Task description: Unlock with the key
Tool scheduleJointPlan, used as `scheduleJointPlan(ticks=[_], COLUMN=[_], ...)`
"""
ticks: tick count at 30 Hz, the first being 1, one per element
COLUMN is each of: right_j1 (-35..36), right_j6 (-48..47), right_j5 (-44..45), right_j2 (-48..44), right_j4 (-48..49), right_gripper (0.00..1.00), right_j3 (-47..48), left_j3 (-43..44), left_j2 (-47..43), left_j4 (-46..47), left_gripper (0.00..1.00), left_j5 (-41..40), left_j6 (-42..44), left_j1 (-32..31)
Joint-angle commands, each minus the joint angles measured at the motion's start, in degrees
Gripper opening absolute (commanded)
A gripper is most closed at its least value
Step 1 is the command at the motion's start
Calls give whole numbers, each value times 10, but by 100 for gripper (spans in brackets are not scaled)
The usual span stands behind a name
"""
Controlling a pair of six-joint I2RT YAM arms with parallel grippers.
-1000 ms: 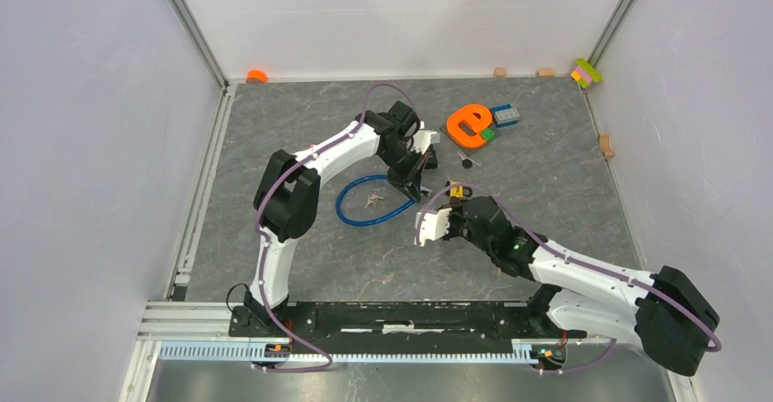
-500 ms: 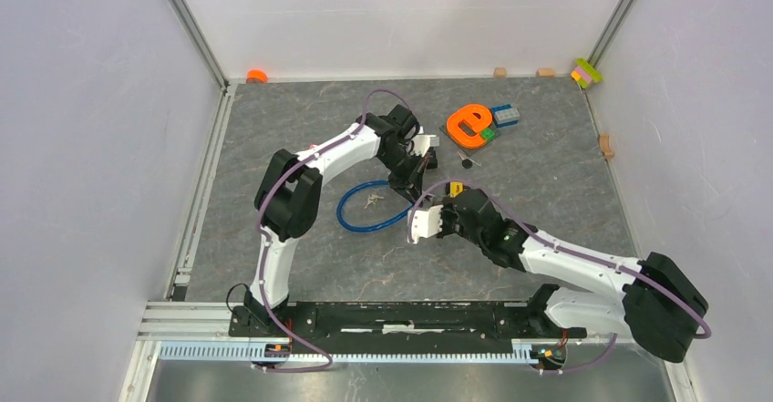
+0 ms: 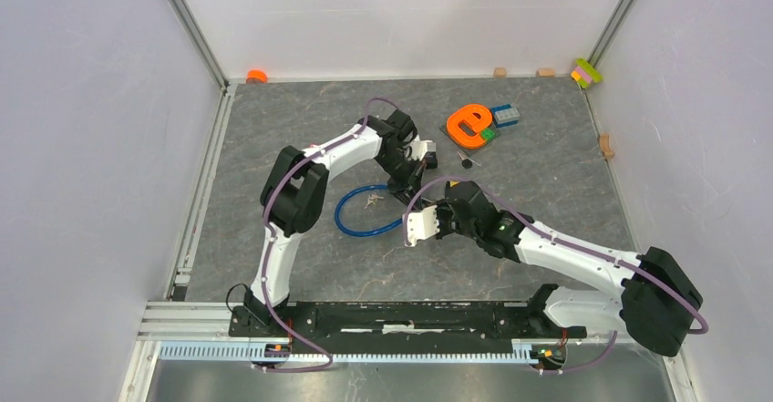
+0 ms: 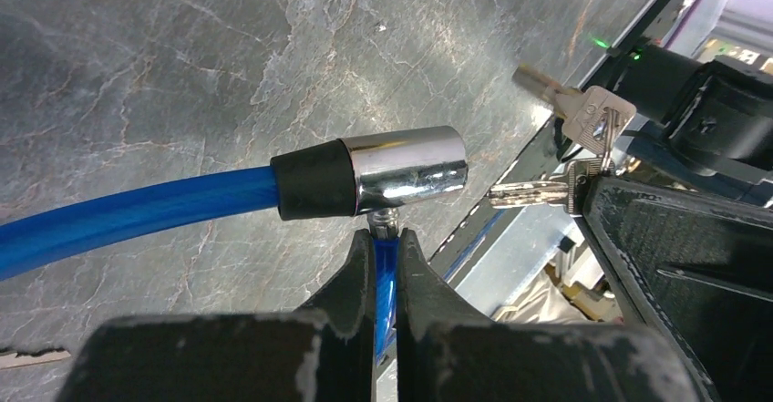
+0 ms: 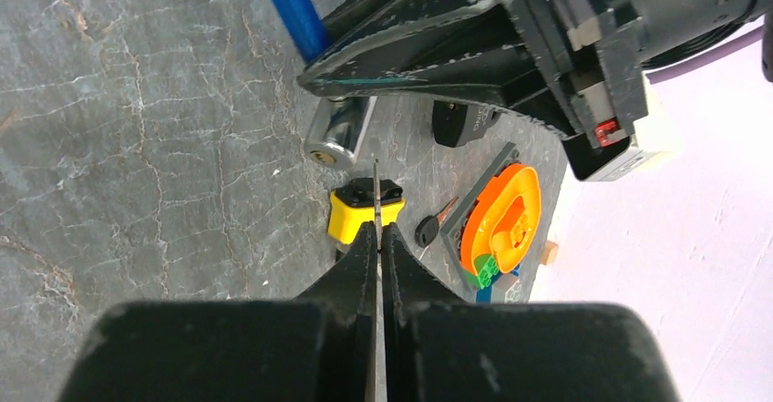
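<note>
The blue cable lock (image 3: 357, 222) lies looped on the grey table. Its chrome lock head (image 4: 406, 170) is lifted just above my left gripper (image 4: 386, 238), which is shut on the blue cable right below the head. My right gripper (image 5: 376, 229) is shut on a key (image 5: 376, 188), seen edge-on as a thin blade. From the left wrist view that key (image 4: 533, 194) points at the open end of the lock head, a short gap away, with a second key (image 4: 583, 110) hanging on the same ring. The head's keyhole end (image 5: 320, 157) sits just left of the blade tip.
An orange letter e on toy bricks (image 3: 471, 125) and a black-headed key (image 3: 467, 161) lie beyond the grippers. A yellow block (image 5: 365, 211) sits just ahead of the right fingers. Small blocks (image 3: 499, 72) line the back wall, and an orange cap (image 3: 257, 76) sits back left.
The right arm has swung left, bringing the key closer to the lock head. The left gripper has drawn back slightly with the cable still in it.
</note>
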Motion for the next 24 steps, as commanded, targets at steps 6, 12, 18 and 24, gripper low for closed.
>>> scheduleJointPlan(ticks=[6,12,18,24], right_j1=[3,4,4,5], right_j6=[-28,-33,-36,-44], right_j5=[-10,1,15,33], right_j2=[-1,3,7,10], right_j4=[-37,-29,-14,7], right_gripper=[0,0,0,0], right_j3=[30,28,19,4], left_j3=[21,10,4,-6], left_j2=[8,17,17,14], left_j4=[8,23,34,46], left_gripper=[2,2,2,2], left_j5=[80,107,123,136], left_j6=[-69,-88,-100,-111], left_j1=[22,23,25,27])
